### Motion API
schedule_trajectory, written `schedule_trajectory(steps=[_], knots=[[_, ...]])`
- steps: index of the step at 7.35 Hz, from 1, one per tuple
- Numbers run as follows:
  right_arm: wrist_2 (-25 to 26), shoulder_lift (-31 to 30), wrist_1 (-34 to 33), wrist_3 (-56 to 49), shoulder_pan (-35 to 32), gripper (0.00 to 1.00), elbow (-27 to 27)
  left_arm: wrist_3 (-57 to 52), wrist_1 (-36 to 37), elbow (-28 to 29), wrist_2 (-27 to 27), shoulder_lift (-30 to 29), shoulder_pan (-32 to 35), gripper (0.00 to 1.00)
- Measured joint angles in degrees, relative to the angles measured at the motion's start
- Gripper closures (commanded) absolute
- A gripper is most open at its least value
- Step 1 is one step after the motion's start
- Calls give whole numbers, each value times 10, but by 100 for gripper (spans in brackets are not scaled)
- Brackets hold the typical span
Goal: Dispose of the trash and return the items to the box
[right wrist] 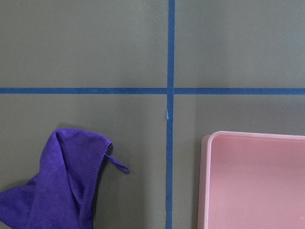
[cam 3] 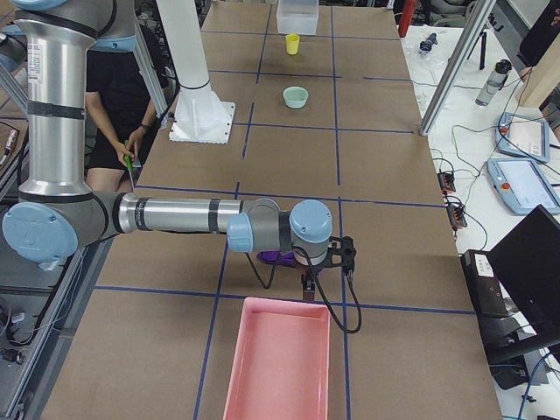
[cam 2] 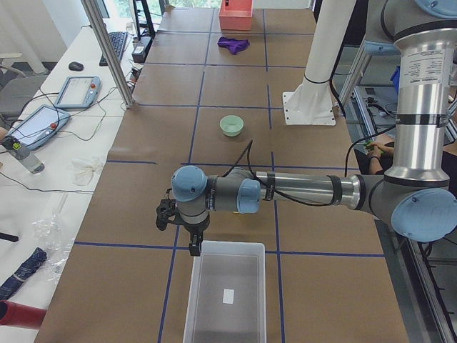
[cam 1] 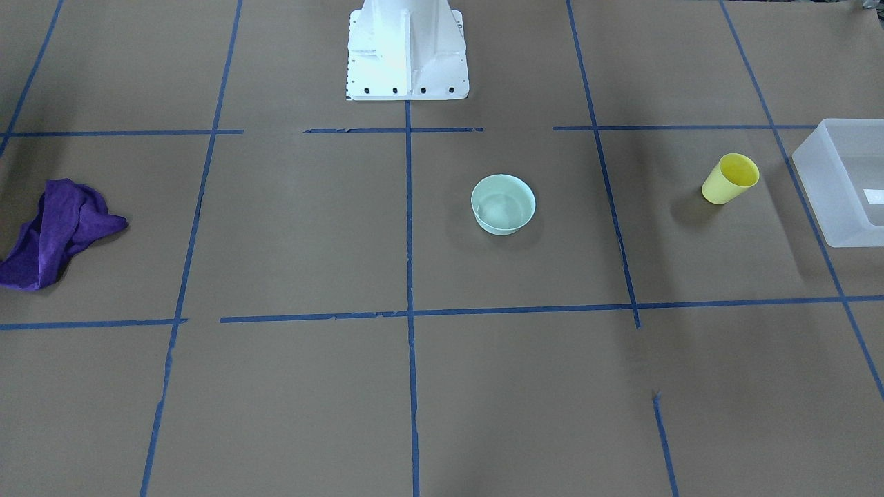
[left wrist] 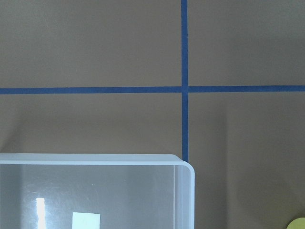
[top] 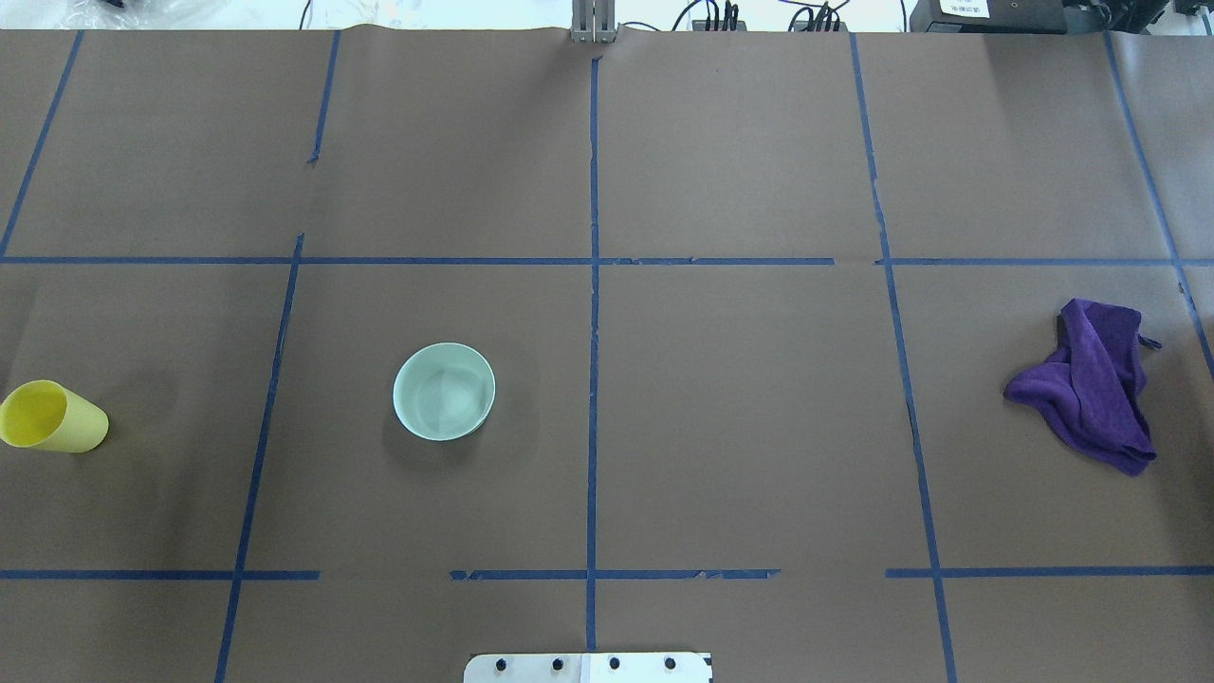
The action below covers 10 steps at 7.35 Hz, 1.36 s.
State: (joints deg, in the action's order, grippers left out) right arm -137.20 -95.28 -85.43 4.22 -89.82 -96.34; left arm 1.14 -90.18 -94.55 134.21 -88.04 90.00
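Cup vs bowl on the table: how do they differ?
Colour: the cup is yellow, the bowl pale mint green. Shape: the cup is narrow and tall, the bowl wider and shallow. Place: the cup stands near the box, the bowl nearer the table's middle. Both stand upright, mouth up, look empty, and are outside the box.

A robotics lab is running here. Brown paper is covering the long table point(top: 759, 427), and blue tape lines point(top: 594, 379) are dividing it into squares. A white pedestal point(cam 1: 406, 48) is standing at the table's edge, while the grey left arm point(cam 2: 300, 189) and right arm point(cam 3: 175, 214) are reaching out over its two ends. On the white side bench point(cam 2: 43, 207) two teach pendants point(cam 2: 77, 91) are lying among trailing cables point(cam 2: 64, 191). An aluminium post point(cam 2: 111, 53) is rising beside them, and a person point(cam 3: 114, 96) in a black top is holding something green behind the robot.
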Motion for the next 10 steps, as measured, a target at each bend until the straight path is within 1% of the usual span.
schedule_trajectory(steps=[2,4,6,7,8,10], knots=[[0,0,0,0,0,0,-2,2,-1,-3,1,-2,-1,0],[0,0,1,1,0,0,-5,5,-10,-20,2,-7,-7,0],[0,0,3,1,0,0,-10,12,-28,-38,5,-6,-21,0],[0,-1,4,1,0,0,-13,36,-50,-41,7,2,-39,0],[0,-2,4,1,-1,0,-15,78,-98,-42,8,19,-57,0],[0,-7,4,2,0,0,-19,200,-244,-42,9,73,-107,0]])
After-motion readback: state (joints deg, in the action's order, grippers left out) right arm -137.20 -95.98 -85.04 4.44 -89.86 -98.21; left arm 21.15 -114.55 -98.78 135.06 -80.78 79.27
